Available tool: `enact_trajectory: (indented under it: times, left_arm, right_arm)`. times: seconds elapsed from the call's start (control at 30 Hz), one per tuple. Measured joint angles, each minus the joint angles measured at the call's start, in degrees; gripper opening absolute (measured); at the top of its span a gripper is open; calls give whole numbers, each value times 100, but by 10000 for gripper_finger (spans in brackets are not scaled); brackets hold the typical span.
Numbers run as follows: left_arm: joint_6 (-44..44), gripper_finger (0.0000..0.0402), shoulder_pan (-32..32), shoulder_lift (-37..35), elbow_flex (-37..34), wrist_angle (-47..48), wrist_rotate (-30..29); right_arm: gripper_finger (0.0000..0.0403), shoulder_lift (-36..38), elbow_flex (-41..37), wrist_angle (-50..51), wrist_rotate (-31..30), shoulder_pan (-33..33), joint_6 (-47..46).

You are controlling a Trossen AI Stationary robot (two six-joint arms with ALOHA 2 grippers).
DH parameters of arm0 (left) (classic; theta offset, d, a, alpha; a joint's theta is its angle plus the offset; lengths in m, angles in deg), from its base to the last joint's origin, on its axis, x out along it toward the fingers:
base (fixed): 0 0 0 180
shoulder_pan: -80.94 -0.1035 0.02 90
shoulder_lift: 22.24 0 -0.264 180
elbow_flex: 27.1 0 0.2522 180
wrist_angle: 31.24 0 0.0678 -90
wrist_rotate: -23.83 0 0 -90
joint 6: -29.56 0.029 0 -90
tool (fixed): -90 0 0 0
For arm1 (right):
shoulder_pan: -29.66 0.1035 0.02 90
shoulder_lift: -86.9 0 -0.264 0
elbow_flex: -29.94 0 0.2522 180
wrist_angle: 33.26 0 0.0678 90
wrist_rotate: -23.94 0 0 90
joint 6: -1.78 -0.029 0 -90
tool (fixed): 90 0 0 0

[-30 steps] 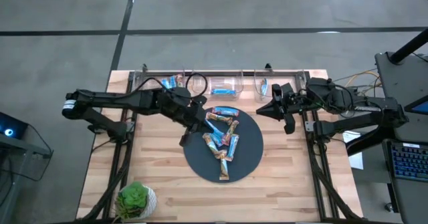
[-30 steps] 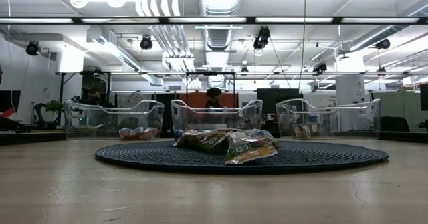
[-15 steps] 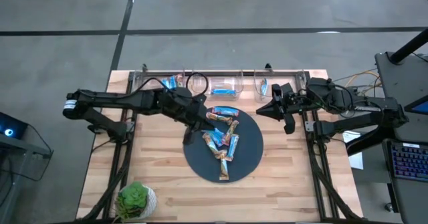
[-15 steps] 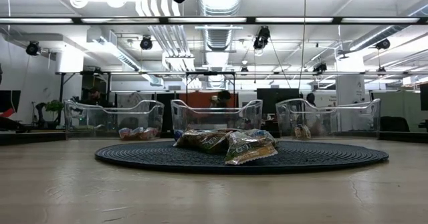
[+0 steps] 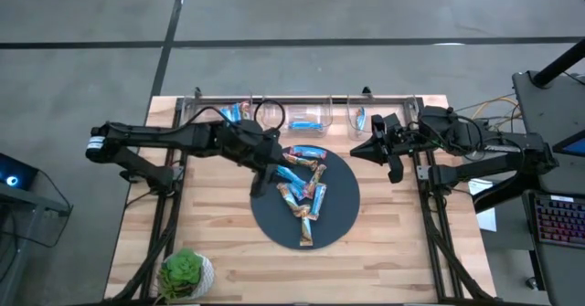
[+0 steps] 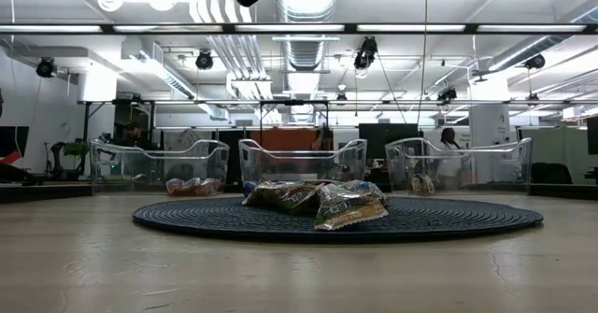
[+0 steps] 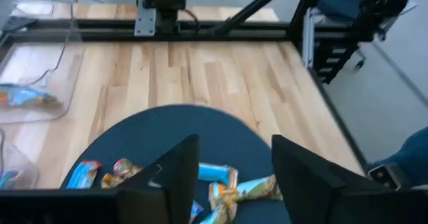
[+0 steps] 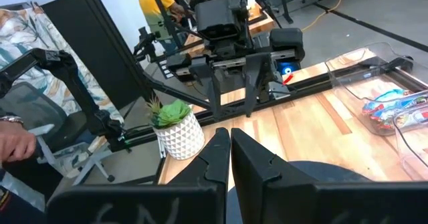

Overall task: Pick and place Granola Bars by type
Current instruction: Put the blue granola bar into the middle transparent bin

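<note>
Wooden table carries dark round mat with Granola Bars; left gripper spread above them, right gripper pressed together (open-plan workshop behind).

From the right wrist camera I see my right claw with its two dark fingers pressed together. Beyond them lies the wooden tabletop, with the dark mat's edge just past the fingertips. A potted green plant in a white faceted pot stands near the far edge. The left arm faces me across the tabletop. A clear bin holds blue-wrapped Granola Bars. A person's hand shows at one side.
</note>
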Motion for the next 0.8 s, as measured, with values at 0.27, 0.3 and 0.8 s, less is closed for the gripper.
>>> enact_trajectory:
  times: [0.27, 0.3, 0.8]
  left_arm:
    - [362, 206, -119, 4, 2, 538, -45]
    - [420, 206, -159, 7, 11, 650, -20]
    - [1318, 206, -822, 48, 178, 1488, 101]
  right_arm:
    - [8, 0, 0, -1, -1, 0, 0]
    - [8, 0, 0, 0, -2, 0, 0]
    - [8, 0, 0, -2, -9, 0, -257]
